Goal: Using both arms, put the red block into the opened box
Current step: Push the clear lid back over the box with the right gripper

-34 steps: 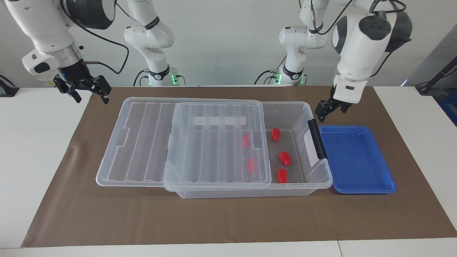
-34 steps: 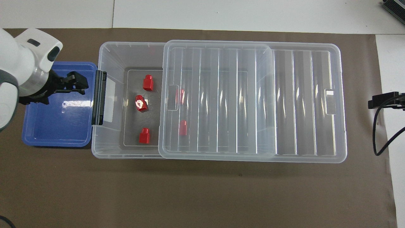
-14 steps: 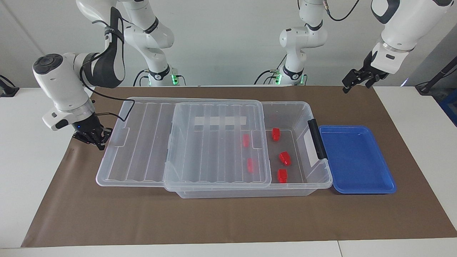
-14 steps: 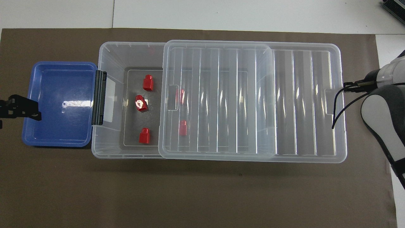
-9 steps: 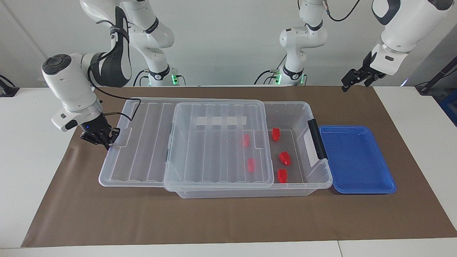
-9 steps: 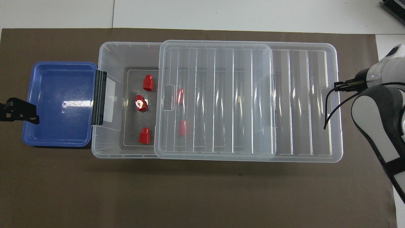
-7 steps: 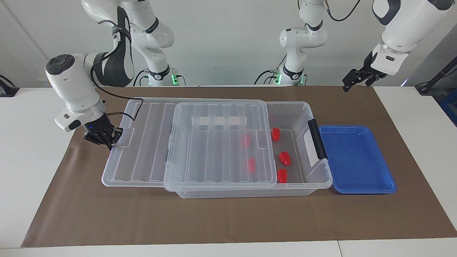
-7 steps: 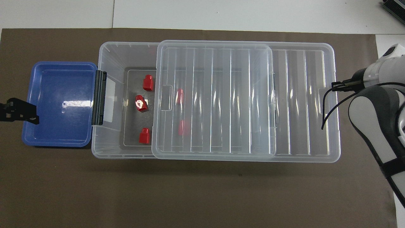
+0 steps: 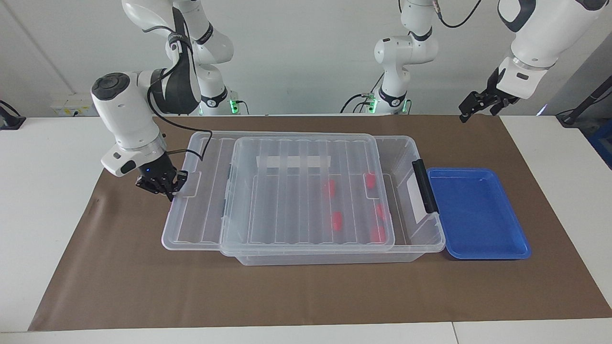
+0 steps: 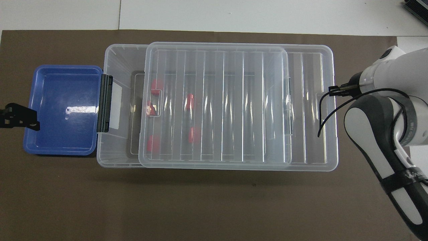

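On the brown mat [image 9: 287,296] sits the big clear box [image 9: 334,258]. Its clear lid [image 9: 296,191] lies flat on top and covers most of it. Only a thin strip by the black latch [image 9: 424,186] is open. At the right arm's end, the lid sticks out past the box.

All five red blocks [image 9: 337,220] lie inside the box, under the lid.

A white tape strip [image 9: 292,161] on the box is blank. Tiny letters on the right arm's [image 10: 374,134] black band are too small to read.

The right gripper [image 9: 162,184] is clenched tight, and its tip touches the lid's end edge. The left gripper [image 9: 478,107] hangs high over the left arm's end of the mat, with its fingers apart and nothing in them.

A blue tray [image 9: 478,210] touches the latch end of the box. The mat has lots of open room along the edge farthest from the robots.
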### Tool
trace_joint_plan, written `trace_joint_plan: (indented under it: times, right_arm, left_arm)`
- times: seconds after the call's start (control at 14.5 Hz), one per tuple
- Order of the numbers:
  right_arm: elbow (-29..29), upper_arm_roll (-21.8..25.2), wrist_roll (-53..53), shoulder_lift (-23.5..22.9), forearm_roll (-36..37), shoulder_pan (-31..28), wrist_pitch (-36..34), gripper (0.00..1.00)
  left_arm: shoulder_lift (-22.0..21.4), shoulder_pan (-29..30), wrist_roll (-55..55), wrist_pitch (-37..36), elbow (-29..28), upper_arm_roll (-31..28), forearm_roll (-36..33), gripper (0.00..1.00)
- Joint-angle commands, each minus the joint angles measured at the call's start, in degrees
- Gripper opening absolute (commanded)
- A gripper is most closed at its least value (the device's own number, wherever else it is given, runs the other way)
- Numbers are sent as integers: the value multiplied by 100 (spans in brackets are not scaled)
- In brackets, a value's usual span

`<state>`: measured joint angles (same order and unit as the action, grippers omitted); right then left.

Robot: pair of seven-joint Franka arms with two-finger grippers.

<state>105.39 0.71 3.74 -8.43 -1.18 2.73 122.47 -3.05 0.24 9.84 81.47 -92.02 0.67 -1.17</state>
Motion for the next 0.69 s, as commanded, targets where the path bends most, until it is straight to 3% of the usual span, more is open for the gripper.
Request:
trace_joint_plan:
  times: [0.0, 0.62]
  right_arm:
    - [70, -27, -233, -27, -180, 183, 242, 0]
    - [52, -27, -532, -124, -462, 579, 383, 0]
  left_arm:
    - [-187, -42, -53, 159, -211, -41, -103, 100]
    - [-187, -60, -26, 194, -202, -41, -94, 100]
